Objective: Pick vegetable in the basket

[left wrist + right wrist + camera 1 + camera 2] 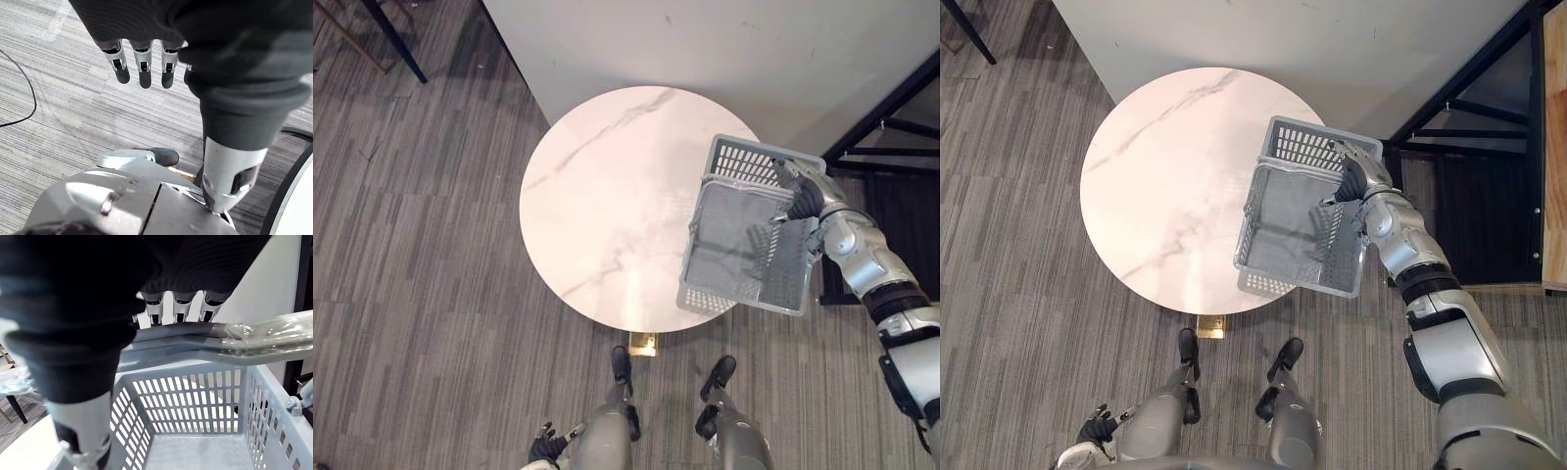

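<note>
Below the right robot hand point(1355, 180) stands the basket point(742, 159), grey and slotted. We see the fingers point(182, 307) spread open at its two handles point(195, 335), which are drawn together. The basket tilts, part of it above the table point(597, 196) and part past the rim, above the floor point(431, 245). Whether its base touches the table we cannot tell. Looking down past this hand into the basket, we find the bottom bare in the part that shows. Where the vegetable lies we cannot tell. The left robot hand point(142, 66) hangs low above the floor, well apart from the basket, with its fingers straight and slack and nothing in them.

We judge the step in hand to be taking hold of the basket, an early step, with the picking itself not yet begun. The next move, as we read it, calls for a level, steady basket. It could be set fully onto the table to the left of the right robot hand, so that none of it overhangs, or held firm with its mouth upward. The free left robot hand would then have to find the vegetable, close round it and bring it above the open mouth. With the handles together over that mouth, we expect the way in to be narrow, so the approach should come from the side away from the right robot hand.
</note>
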`<state>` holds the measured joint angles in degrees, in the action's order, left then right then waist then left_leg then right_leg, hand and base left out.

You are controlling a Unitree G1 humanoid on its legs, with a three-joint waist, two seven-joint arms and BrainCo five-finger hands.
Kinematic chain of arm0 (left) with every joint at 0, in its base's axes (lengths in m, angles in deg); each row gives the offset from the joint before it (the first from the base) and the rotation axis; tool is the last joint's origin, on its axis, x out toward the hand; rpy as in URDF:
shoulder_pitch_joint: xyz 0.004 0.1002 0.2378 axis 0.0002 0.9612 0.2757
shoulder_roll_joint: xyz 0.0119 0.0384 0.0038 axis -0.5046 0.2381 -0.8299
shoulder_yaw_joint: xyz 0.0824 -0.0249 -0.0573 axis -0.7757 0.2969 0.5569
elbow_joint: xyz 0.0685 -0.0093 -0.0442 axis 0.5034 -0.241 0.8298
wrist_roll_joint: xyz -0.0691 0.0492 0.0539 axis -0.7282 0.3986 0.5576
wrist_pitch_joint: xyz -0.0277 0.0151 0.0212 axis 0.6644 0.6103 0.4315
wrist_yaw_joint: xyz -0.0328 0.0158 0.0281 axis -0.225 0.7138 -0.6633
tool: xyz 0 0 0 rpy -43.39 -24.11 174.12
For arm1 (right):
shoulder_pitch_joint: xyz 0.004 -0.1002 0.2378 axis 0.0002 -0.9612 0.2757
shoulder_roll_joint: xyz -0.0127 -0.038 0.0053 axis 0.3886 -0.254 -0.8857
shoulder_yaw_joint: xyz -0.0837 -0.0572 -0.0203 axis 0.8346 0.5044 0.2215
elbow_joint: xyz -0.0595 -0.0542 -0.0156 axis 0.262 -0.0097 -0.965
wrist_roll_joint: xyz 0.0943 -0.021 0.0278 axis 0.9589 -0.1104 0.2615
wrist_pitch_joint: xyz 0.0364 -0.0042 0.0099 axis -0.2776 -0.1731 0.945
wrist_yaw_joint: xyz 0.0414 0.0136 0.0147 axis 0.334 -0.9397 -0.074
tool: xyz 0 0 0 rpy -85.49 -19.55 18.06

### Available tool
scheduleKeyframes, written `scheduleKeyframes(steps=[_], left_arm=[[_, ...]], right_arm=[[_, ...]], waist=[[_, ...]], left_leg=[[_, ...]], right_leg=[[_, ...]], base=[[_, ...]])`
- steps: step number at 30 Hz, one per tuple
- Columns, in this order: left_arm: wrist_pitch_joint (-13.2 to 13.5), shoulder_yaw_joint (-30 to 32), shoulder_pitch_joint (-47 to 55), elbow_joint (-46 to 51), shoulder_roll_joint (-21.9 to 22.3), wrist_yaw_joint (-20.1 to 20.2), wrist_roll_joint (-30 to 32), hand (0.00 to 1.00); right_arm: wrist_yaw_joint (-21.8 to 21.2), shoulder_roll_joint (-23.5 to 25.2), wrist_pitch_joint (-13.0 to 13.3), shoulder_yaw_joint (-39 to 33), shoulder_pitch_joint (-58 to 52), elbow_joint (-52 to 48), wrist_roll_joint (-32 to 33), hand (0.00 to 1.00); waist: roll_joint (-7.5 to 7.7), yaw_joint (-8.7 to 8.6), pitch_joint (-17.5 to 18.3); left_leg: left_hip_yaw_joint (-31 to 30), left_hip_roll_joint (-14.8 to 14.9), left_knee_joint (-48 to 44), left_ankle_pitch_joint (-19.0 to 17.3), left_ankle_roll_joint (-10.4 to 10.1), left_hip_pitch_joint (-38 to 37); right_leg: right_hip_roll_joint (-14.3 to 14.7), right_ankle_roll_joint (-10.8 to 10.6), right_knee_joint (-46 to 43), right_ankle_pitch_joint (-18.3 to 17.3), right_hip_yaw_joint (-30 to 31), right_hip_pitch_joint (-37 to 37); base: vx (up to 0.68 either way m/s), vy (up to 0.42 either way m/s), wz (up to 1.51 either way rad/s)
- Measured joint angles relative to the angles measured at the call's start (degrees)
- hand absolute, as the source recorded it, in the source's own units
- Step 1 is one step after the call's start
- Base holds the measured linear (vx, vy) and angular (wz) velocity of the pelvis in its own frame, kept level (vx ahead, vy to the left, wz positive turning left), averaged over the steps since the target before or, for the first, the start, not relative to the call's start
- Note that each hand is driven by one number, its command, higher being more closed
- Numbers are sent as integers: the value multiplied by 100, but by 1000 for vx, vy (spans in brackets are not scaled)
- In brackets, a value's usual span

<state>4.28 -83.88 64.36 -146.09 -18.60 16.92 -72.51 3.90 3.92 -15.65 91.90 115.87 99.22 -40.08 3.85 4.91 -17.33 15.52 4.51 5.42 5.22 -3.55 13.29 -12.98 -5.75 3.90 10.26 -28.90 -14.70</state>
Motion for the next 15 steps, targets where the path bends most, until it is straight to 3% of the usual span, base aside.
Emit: scheduleKeyframes(steps=[13,14,15], left_arm=[[3,-5,1,102,-7,-50,-10,0],[4,-6,1,102,-7,-56,-10,0],[6,-8,1,104,-7,-60,-10,0]], right_arm=[[2,-366,61,74,1,1,-426,0],[2,-366,61,75,1,1,-426,100],[2,-366,62,85,2,1,-426,100]], waist=[[59,-6,-102],[59,-5,-102],[60,-1,-103]], left_leg=[[43,-12,0,8,14,71],[44,-12,0,8,13,72],[46,-12,0,7,13,75]], right_leg=[[-5,5,4,20,102,-129],[-5,5,4,20,104,-131],[-5,5,4,20,107,-136]], base=[[60,6,-3],[67,3,-2],[62,4,-1]])
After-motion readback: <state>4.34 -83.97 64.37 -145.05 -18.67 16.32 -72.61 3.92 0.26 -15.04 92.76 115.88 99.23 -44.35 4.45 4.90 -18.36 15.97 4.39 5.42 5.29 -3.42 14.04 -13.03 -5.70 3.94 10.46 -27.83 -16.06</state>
